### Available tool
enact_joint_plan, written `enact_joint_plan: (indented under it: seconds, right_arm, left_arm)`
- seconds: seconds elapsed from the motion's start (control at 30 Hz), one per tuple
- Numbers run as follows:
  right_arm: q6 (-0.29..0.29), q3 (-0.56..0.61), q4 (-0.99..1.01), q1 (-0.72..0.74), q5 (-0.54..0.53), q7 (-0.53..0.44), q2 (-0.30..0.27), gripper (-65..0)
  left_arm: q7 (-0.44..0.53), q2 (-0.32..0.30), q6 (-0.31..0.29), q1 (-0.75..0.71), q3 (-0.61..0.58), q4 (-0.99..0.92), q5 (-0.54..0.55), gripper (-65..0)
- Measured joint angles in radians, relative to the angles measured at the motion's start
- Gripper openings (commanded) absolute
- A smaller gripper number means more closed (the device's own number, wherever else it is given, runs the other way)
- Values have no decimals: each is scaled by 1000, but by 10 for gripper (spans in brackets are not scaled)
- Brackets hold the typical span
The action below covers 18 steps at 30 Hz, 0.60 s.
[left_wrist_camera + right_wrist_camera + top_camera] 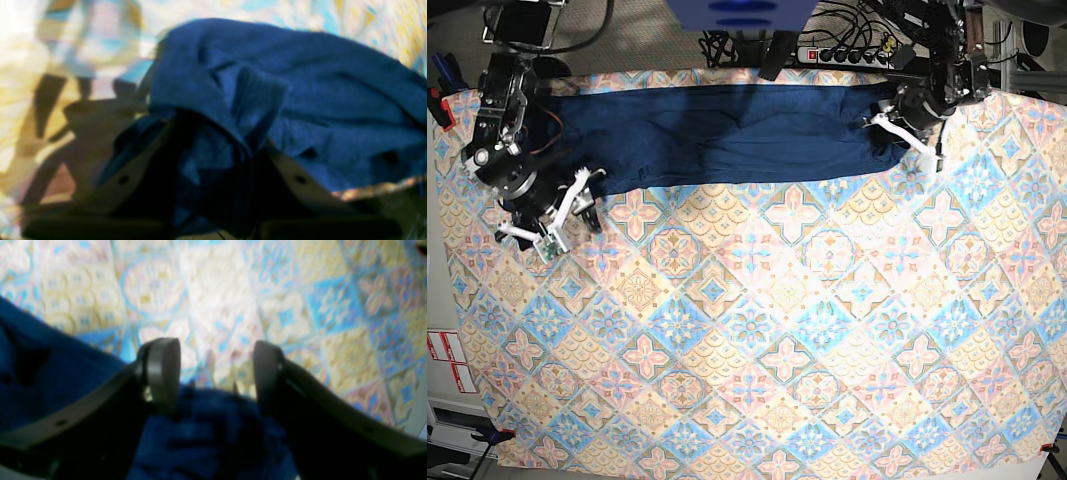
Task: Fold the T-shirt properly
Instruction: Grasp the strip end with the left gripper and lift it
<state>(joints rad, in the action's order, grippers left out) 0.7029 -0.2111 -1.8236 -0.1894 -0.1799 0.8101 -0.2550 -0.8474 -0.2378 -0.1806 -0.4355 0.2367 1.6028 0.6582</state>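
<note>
T-shirt (727, 135) flat, both arms at its ends

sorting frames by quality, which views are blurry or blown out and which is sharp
Left wrist view: heavy motion smear, white glare at top left, only the T-shirt reads clearly, bunched between the left gripper fingers. Right wrist view: soft all over, tablecloth washed out at centre, right gripper open and dark. Base view: sharp and evenly lit, tile pattern crisp.

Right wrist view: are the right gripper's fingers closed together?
No, the right gripper stands open, with patterned cloth visible between its fingers.
</note>
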Motion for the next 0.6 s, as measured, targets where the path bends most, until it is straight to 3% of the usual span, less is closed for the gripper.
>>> enact_joint_plan:
  seconds: [0.4, 0.6]
  right_arm:
    - [-1, 0, -2, -7, -4, -16, 0, -312]
    - [-1, 0, -2, -14, -4, -13, 0, -312]
  left_arm:
    - [3, -103, 1, 6, 156, 0, -3, -650]
    - [-8, -111, 13, -6, 116, 86, -11, -650]
